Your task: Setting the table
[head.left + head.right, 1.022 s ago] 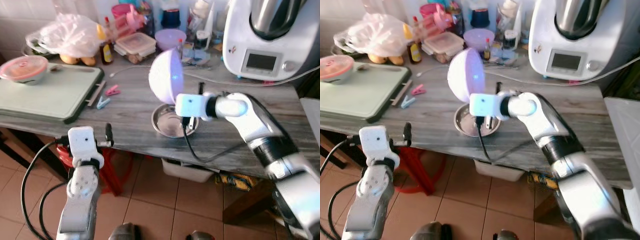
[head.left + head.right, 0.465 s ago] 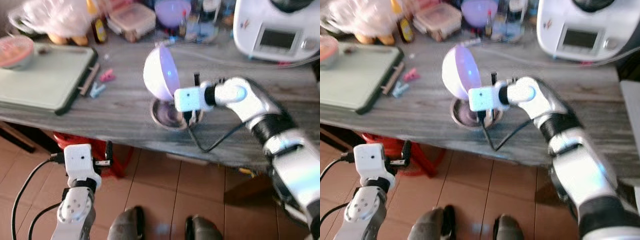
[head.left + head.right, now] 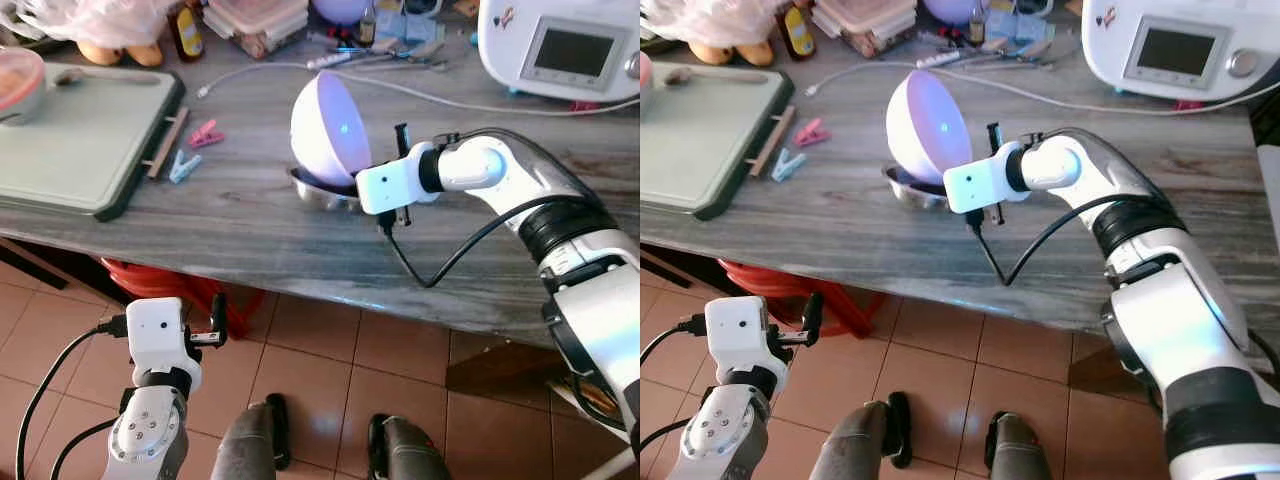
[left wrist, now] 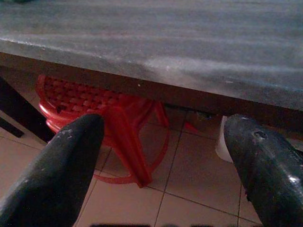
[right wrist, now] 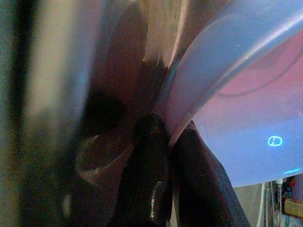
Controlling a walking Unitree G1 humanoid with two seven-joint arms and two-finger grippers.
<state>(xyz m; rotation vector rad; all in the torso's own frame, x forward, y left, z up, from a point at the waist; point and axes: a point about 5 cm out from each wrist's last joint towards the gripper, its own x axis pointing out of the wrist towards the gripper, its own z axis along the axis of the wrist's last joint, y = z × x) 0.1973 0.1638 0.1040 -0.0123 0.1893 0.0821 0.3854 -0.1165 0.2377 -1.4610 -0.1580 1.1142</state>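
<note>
Our right claw [image 3: 398, 190] pinches the rim of a lilac bowl [image 3: 328, 128] tilted on edge over a steel bowl [image 3: 322, 190] near the table's [image 3: 240, 225] front edge.

Bowl [image 3: 330, 126]: pale lilac. Dish [image 3: 322, 190] beneath: silver metal. Tabletop [image 3: 250, 215]: grey wood grain. Cutting board [image 3: 85, 135]: pale green. Stool [image 4: 102, 130]: red. Floor [image 3: 330, 385]: terracotta tiles.
</note>
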